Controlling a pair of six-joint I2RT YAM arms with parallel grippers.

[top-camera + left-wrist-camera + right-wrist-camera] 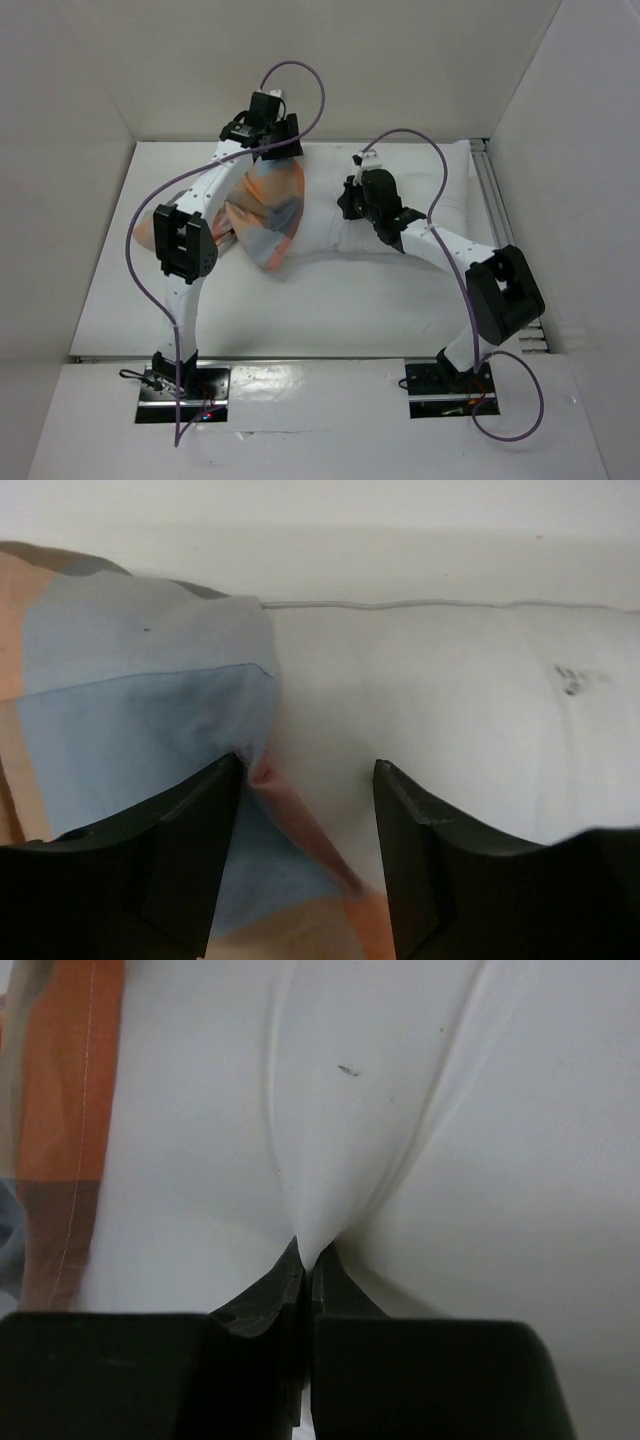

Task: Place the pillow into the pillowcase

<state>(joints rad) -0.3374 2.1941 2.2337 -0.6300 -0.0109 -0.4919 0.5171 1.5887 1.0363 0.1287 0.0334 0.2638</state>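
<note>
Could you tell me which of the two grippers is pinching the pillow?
The right gripper, shut on a pillow fold; the left gripper stands open at the pillowcase.

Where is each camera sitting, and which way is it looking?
Top external: high behind the arms, looking down at the table; both arms and their bases show.
Left wrist: on the left arm, facing where the pillowcase meets the pillow; the open left gripper shows.
Right wrist: on the right arm, close against the pillow; the right gripper shows, shut on a fold.
Shared: both wrist views show pillow and pillowcase.
</note>
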